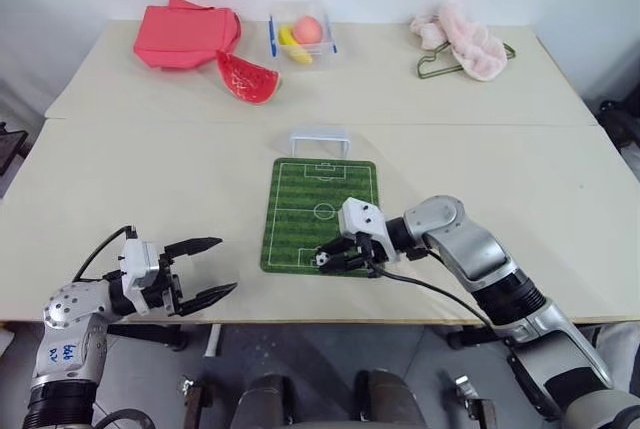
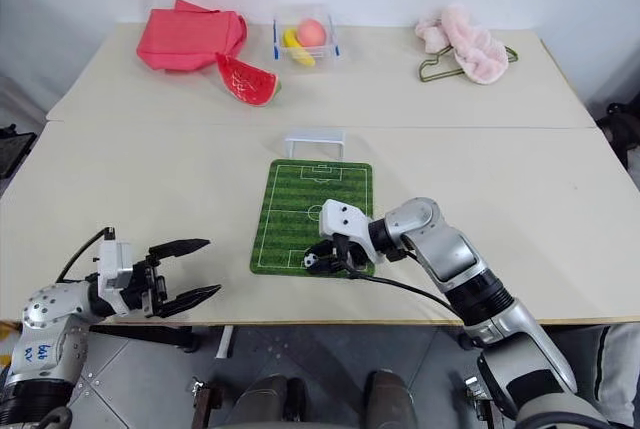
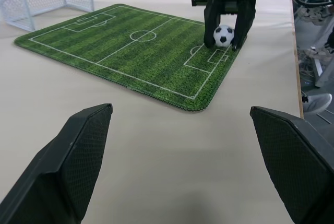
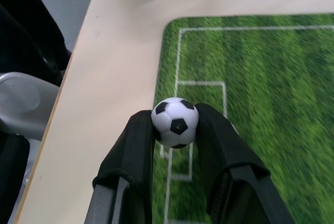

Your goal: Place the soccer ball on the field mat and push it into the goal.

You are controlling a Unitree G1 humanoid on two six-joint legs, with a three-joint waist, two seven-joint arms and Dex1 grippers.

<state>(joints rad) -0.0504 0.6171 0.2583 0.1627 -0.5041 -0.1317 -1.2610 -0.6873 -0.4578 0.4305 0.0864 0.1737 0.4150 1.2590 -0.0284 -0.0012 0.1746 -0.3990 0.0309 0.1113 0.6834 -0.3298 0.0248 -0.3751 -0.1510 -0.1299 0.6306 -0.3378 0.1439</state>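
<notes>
On the beige table (image 1: 120, 199), the right gripper (image 1: 328, 258) partly hides the soccer ball (image 4: 175, 122) clamped between its fingers over the field mat's (image 1: 300, 219) near edge. The left gripper (image 1: 205, 269), jaws apart, points level toward it. The goal (image 1: 320, 139) stands at the mat's far end.

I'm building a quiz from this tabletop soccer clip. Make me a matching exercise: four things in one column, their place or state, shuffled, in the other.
Things:
1. soccer ball
2. goal
3. left gripper
4. watermelon slice

Places or states:
A. open, holding nothing
B. beside the red cloth
C. pinched in the right gripper over the field mat
D. at the mat's far end

Pairs: 1-C, 2-D, 3-A, 4-B
</notes>
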